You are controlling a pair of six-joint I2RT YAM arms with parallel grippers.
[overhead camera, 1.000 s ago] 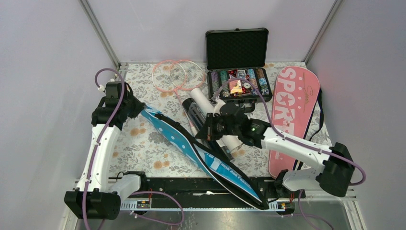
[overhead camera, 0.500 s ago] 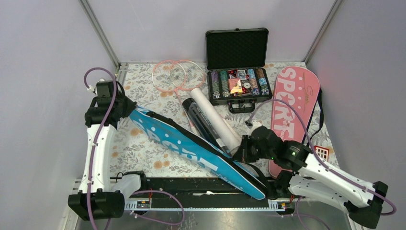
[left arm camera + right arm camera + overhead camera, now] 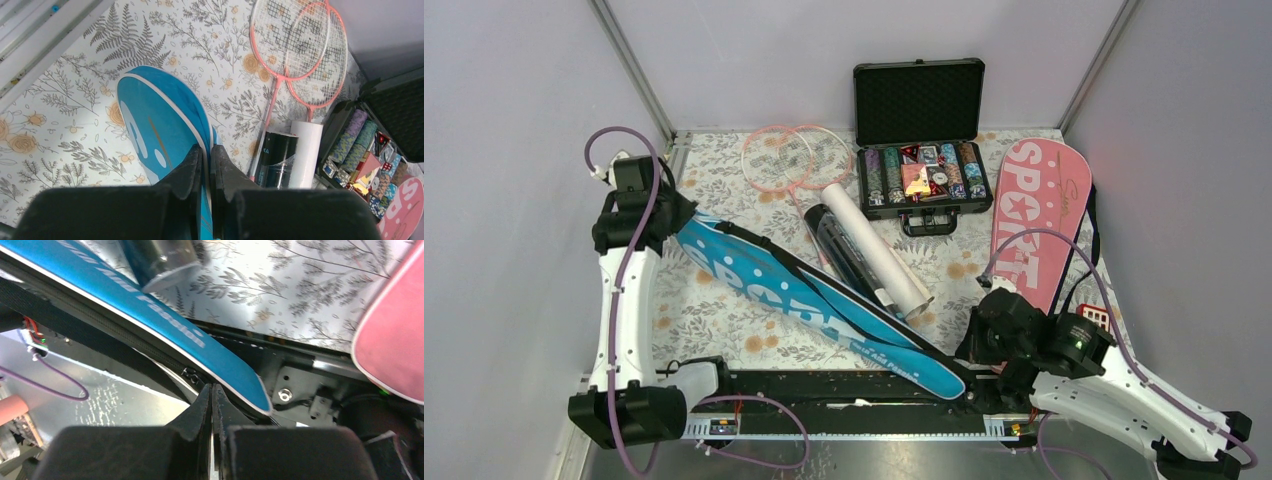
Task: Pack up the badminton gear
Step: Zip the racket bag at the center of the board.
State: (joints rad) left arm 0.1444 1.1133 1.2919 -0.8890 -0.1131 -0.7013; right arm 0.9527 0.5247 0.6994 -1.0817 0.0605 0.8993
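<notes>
Blue cover [image 3: 814, 300]: lies diagonally across the floral tabletop [image 3: 724, 320], with its head end far left and its narrow tip over the black rail [image 3: 824, 385] at the near edge.
Left gripper [image 3: 210, 150]: clenched on the blue cover's white-piped rim at the head end. Only the left wrist view shows the rim passing between the fingers.
Right gripper [image 3: 211, 390]: fingers pressed together just beside the cover's near tip. Whether they pinch its black edging cannot be told.
Pink cover [image 3: 1034, 220]: flat at the right.
Top view only: small red block [image 3: 1096, 318], near the pink cover's right side.
Tubes: white tube [image 3: 874, 250] and dark tube [image 3: 839, 245] lie side by side, their near ends meeting the blue cover.
Pink rackets [image 3: 794, 157]: overlapping, on the tabletop at the far side.
Black case [image 3: 919, 100]: open with its lid upright, rows of poker chips [image 3: 884, 170] in its tray.
</notes>
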